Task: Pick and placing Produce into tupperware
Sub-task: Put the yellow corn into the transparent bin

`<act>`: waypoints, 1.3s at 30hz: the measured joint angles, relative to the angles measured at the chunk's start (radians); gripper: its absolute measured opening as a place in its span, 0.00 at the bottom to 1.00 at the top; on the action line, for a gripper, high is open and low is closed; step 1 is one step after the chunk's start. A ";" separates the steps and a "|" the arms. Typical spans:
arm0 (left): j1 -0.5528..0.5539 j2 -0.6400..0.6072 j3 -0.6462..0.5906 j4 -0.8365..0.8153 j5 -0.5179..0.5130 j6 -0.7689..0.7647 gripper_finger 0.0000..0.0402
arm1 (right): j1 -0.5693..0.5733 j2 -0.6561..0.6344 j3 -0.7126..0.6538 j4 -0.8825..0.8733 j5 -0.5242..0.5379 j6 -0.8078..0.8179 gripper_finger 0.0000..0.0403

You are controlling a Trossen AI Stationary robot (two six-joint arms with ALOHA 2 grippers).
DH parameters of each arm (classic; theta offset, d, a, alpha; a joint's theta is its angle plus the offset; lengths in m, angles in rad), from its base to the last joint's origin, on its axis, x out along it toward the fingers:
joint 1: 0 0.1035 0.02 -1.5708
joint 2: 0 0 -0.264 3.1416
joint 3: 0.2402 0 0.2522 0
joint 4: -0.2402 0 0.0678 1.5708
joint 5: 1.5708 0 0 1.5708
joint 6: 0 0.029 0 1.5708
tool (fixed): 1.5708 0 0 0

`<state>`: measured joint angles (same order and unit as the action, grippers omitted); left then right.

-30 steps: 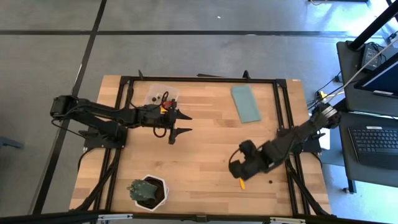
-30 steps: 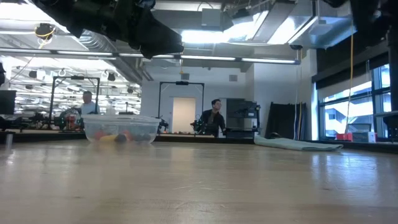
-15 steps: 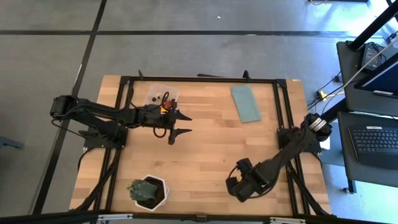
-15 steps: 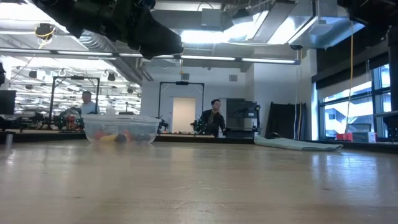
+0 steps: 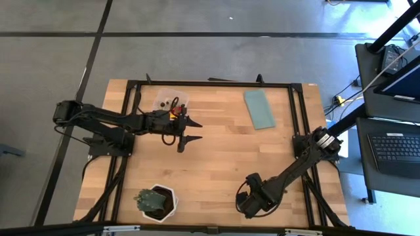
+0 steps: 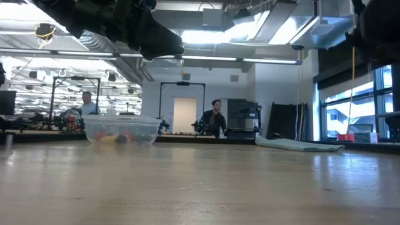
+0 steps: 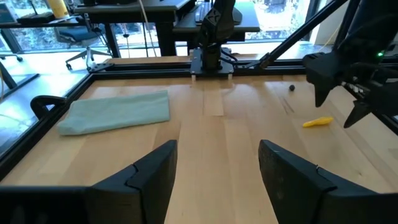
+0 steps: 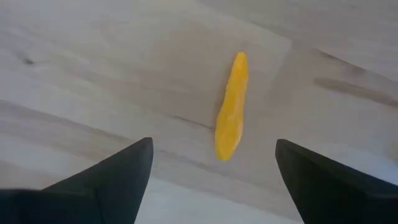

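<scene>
Right tool (image 5: 248, 204) has swung toward six o'clock, open, astride the yellow piece (image 8: 231, 116) lying lengthwise between its fingers.

cloth (image 5: 259, 109): teal, flat, far right of table (image 5: 216, 157)
plant (image 5: 156, 202): white pot, near left edge
people (image 6: 215, 118): two, far behind

A clear tub (image 6: 120, 130) holding red and yellow-orange produce (image 6: 116, 137) sits far back on the wooden table (image 6: 200, 187). A flat teal cloth (image 6: 299, 145) lies well apart from it. Two people (image 6: 215, 119) show in the room behind.
</scene>
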<state>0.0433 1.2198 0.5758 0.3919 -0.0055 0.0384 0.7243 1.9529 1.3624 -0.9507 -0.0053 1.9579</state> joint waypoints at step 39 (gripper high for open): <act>0.000 0.000 0.000 -0.014 0.000 0.000 0.51 | -0.028 0.013 -0.135 0.189 -0.086 -0.005 0.40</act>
<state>0.0433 1.2194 0.5758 0.3775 -0.0057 0.0380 0.6964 1.9663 1.2274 -0.7614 -0.0916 1.9530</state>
